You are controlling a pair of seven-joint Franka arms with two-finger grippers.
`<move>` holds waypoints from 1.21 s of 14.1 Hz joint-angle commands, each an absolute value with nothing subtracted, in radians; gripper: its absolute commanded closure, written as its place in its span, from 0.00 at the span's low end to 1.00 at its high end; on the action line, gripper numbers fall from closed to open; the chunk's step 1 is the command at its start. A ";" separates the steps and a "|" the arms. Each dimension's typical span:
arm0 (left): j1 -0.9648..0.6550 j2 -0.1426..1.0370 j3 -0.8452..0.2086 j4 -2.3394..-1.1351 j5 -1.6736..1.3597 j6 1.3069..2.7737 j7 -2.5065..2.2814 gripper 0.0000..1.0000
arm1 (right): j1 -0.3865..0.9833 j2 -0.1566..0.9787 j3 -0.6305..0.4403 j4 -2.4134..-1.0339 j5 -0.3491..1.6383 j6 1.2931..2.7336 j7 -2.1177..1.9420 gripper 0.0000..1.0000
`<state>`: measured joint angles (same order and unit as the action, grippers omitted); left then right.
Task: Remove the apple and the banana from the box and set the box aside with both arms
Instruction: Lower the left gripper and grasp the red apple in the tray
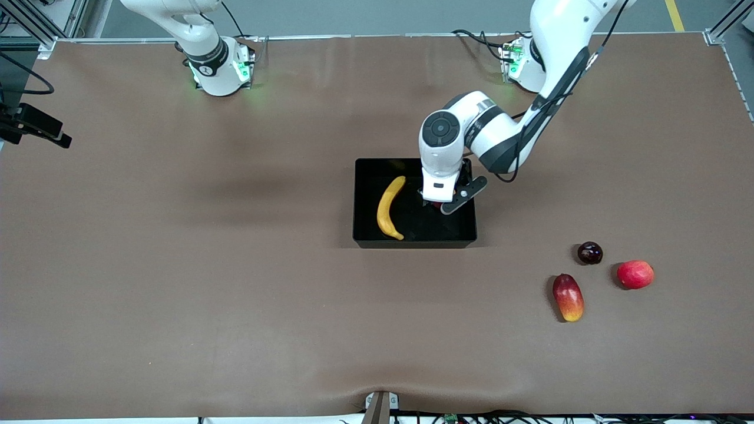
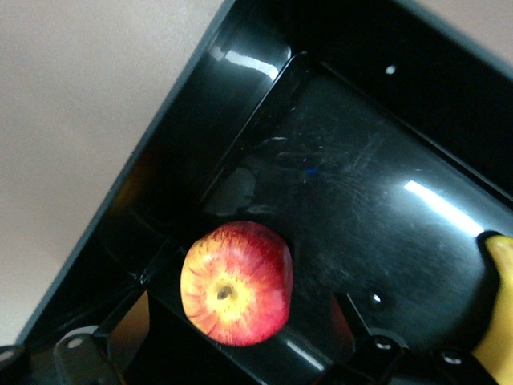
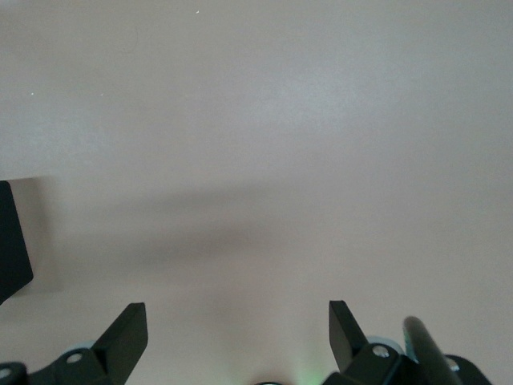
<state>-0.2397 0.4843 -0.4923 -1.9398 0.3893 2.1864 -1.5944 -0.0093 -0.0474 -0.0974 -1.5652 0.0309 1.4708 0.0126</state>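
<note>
Status: nothing removed yet, all steps outstanding.

Table [image 1: 177, 282]: brown, carries everything.

Box [image 1: 365, 200]: black bin, mid-table, not yet moved aside. Both task fruits are inside it.

Left arm: reaches from its base down into the box. Left gripper [image 1: 439, 203] sits low over the apple at the box end toward the left arm's side. Fingers spread wide, either side of the fruit as far as the left wrist view shows; contact not confirmed, so no grasp yet by my reading.

Right arm: waits near its base. Right gripper [image 3: 238, 329] is over bare table, fingers wide open, holding nothing.

Banana [image 1: 390, 207]: lies on the box floor, beside the apple, toward the right arm's end.

Apple [image 2: 236, 283]: on the box floor near a wall, stem dimple up.

Remaining: lift apple out, lift banana out, then two-arm shift of box.
</note>
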 commanded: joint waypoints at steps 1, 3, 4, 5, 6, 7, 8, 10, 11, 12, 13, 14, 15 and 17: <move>-0.252 0.521 -0.495 -1.931 0.454 2.207 -1.695 0.00 | -0.023 -0.044 -0.089 -1.554 0.044 1.470 0.005 0.00; -0.252 0.538 -0.495 -1.934 0.460 2.224 -1.695 0.00 | -0.020 -0.044 -0.089 -1.554 0.044 1.470 0.005 0.00; -0.250 0.548 -0.495 -1.931 0.460 2.224 -1.697 0.00 | -0.020 -0.044 -0.089 -1.554 0.044 1.470 0.005 0.00; -0.249 0.557 -0.494 -1.928 0.460 2.229 -1.698 0.14 | -0.018 -0.044 -0.089 -1.554 0.044 1.470 0.006 0.00; -0.249 0.564 -0.494 -1.927 0.460 2.235 -1.712 0.31 | -0.018 -0.044 -0.087 -1.555 0.044 1.470 0.006 0.00; -0.250 0.569 -0.494 -1.925 0.460 2.235 -1.724 0.49 | -0.020 -0.044 -0.087 -1.555 0.044 1.470 0.006 0.00; -0.250 0.569 -0.494 -1.924 0.460 2.235 -1.724 0.76 | -0.020 -0.044 -0.087 -1.555 0.044 1.468 0.006 0.00; -0.252 0.563 -0.494 -1.916 0.460 2.235 -1.723 1.00 | -0.018 -0.044 -0.087 -1.555 0.043 1.466 0.003 0.00; -0.252 0.552 -0.495 -1.908 0.462 2.232 -1.720 1.00 | -0.023 -0.044 -0.089 -1.554 0.044 1.465 0.003 0.00; -0.255 0.537 -0.499 -1.892 0.462 2.221 -1.709 1.00 | -0.025 -0.037 -0.089 -1.554 0.043 1.466 0.003 0.00; -0.271 0.511 -0.499 -1.870 0.462 2.211 -1.709 1.00 | -0.025 -0.029 -0.087 -1.543 0.044 1.466 0.003 0.00; -0.278 0.496 -0.506 -1.841 0.460 2.188 -1.709 1.00 | -0.025 -0.023 -0.087 -1.534 0.044 1.466 0.005 0.00; -0.279 0.489 -0.520 -1.797 0.460 2.156 -1.709 1.00 | -0.020 -0.020 -0.087 -1.534 0.044 1.463 0.005 0.00; -0.275 0.480 -0.541 -1.691 0.460 2.035 -1.685 1.00 | -0.020 -0.020 -0.087 -1.534 0.044 1.463 0.005 0.00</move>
<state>-0.2668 0.5104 -0.5286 -1.7754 0.4378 2.1410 -1.6803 -0.0092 -0.0363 -0.0950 -1.5628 0.0309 1.4726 0.0124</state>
